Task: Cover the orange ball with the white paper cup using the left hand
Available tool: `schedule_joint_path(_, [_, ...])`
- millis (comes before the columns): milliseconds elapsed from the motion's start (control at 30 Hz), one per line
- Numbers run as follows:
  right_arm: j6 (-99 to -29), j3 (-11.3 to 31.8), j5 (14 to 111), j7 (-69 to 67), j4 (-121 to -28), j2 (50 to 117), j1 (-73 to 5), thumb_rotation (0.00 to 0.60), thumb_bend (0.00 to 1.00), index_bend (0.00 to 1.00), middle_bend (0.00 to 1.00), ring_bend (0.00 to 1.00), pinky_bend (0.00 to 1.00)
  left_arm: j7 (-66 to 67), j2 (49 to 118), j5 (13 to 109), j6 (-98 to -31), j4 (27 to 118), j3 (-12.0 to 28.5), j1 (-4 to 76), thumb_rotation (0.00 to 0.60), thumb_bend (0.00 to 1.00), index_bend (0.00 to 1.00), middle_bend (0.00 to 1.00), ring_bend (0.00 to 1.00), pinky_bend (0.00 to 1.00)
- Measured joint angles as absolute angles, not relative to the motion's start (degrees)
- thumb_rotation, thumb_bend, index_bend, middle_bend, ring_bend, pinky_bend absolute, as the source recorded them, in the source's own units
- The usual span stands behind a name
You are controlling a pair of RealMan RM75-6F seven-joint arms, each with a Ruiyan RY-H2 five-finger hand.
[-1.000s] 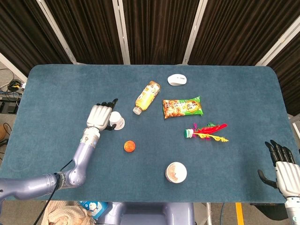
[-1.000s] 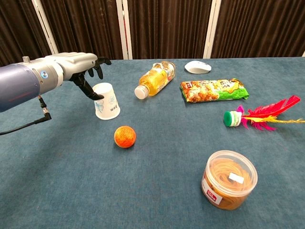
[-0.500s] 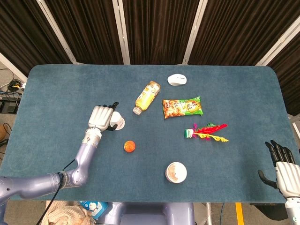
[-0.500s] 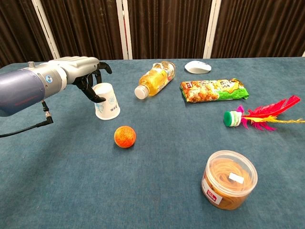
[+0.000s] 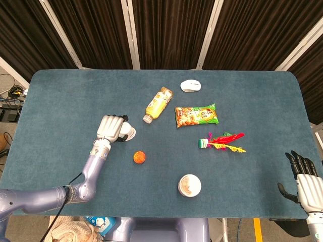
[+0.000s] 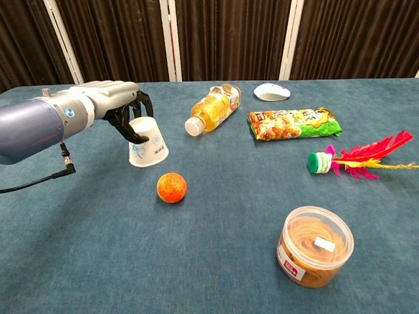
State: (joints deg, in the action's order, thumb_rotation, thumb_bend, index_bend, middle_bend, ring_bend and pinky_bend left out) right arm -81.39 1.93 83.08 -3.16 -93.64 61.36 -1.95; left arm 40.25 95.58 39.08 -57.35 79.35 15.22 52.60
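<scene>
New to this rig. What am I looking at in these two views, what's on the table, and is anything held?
It is a two-armed robot with human-like hands, steered remotely by a person. One picture looks down from its head, the other looks forward from its chest.

The left hand has its fingers around the top of an upside-down white paper cup; the cup tilts a little, so it looks gripped. The right hand waits open at the table's near right corner, seen only from the head.

Just in front of the cup lies the orange ball, uncovered. Also on the blue table: a yellow bottle on its side, a white computer mouse, a snack packet, a feather shuttlecock and a clear round tub.
</scene>
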Motion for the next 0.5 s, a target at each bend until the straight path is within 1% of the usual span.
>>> schedule_joint_path(200, [-81.31, 2.00, 82.86, -3.11, -93.72, 61.33, -1.95, 0.600, 0.35, 0.00, 0.00, 0.00, 0.03, 39.46, 93.25, 40.51, -58.18, 83.53, 15.08, 52.20, 0.600, 0.29, 0.29, 0.42, 0.37, 0.42])
schedule_joint_path(300, [-81.29, 2.01, 82.85, -2.97, -93.68, 61.36, -1.97, 0.600, 0.35, 0.00, 0.00, 0.00, 0.03, 38.95, 91.40, 41.61, -58.82, 87.03, 15.13, 51.86, 0.600, 0.29, 0.29, 0.42, 0.37, 0.42])
schedule_joint_path(500, [-81.45, 1.98, 83.00, -2.73, -93.74, 61.39, -1.92, 0.600, 0.35, 0.00, 0.00, 0.00, 0.03, 37.45, 86.33, 44.57, -60.05, 97.14, 15.01, 50.72, 0.600, 0.29, 0.29, 0.42, 0.37, 0.42])
